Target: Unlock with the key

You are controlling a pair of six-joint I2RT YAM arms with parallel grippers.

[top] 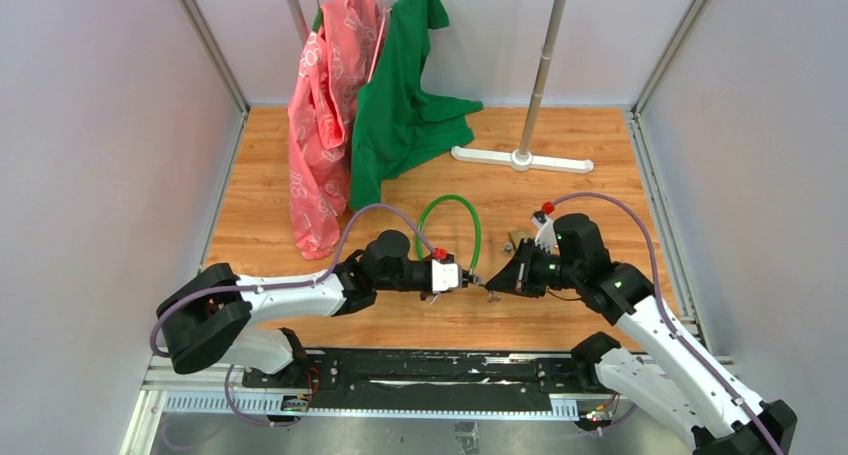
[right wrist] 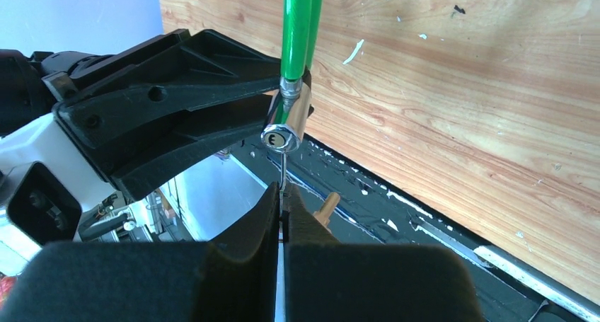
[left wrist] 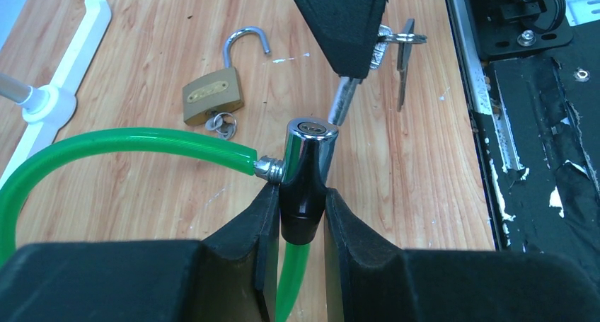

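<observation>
Left end effector (left wrist: 301,196) clenched on the chrome lock cylinder (left wrist: 309,159) of the green cable lock (left wrist: 141,141), keyhole face pointing away from its fingers. Right end effector (right wrist: 283,194) gripped the key (right wrist: 283,170), blade projecting straight ahead of its fingertips, tip at the cylinder face. Could not tell whether it had entered the keyhole. Brass padlock (left wrist: 212,95), shackle open, lay on the bench (left wrist: 424,180) beyond the left end effector.

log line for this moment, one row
left gripper: shut on lock cylinder | right gripper: shut on key | key tip: beside keyhole, not inserted | phase: aligning
</observation>
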